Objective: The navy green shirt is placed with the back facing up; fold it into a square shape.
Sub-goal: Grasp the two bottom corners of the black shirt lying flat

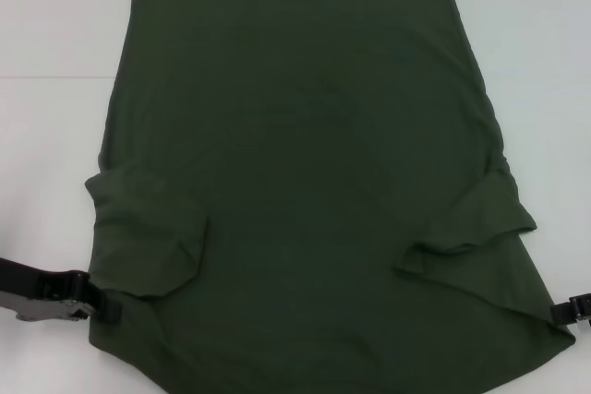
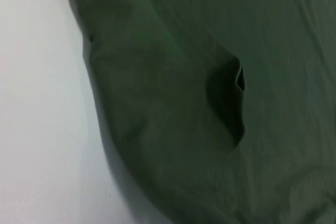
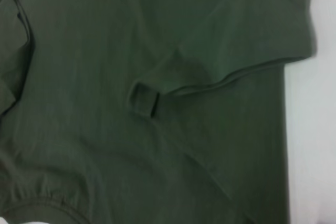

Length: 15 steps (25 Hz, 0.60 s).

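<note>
Both sleeves already lie folded over the navy green shirt (image 1: pixel 305 182). The left hand (image 1: pixel 103 306) and the right hand (image 1: pixel 565 313) sit at its near corners; whether either is pinching I cannot tell. They should lift evenly.

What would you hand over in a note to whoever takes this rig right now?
Left pincer: low at the shirt's near left edge; whether it is pinching I cannot tell.
Right pincer: at the near right edge, mostly out of frame; whether it is pinching I cannot tell either.
Navy green shirt: flat on the white table, plain side up.
Done: both sleeves, left and right, lie folded inward over the body.
Left: the shirt is still a long panel; it probably needs folding lengthwise to make a square.
</note>
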{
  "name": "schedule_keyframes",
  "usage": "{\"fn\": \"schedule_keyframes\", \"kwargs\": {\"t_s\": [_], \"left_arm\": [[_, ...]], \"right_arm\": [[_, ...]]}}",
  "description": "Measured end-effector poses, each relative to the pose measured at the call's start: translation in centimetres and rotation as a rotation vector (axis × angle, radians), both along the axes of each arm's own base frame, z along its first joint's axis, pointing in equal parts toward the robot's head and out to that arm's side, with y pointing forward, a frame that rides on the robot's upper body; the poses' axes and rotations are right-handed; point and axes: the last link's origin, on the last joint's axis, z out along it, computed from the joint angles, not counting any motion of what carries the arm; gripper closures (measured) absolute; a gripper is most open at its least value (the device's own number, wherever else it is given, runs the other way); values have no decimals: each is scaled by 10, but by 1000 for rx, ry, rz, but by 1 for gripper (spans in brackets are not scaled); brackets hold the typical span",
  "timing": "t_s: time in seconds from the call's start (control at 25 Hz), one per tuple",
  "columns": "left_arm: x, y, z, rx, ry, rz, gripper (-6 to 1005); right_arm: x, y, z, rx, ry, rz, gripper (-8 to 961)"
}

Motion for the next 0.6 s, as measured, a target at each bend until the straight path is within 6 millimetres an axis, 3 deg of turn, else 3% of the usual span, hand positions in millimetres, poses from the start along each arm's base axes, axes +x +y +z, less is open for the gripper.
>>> {"fn": "schedule_keyframes", "kwargs": {"t_s": [0.6], "left_arm": [[-3,-4,-1,-2,-3,9,980]], "right_arm": [[4,-5,-15,-39,-19,30,36]]}}
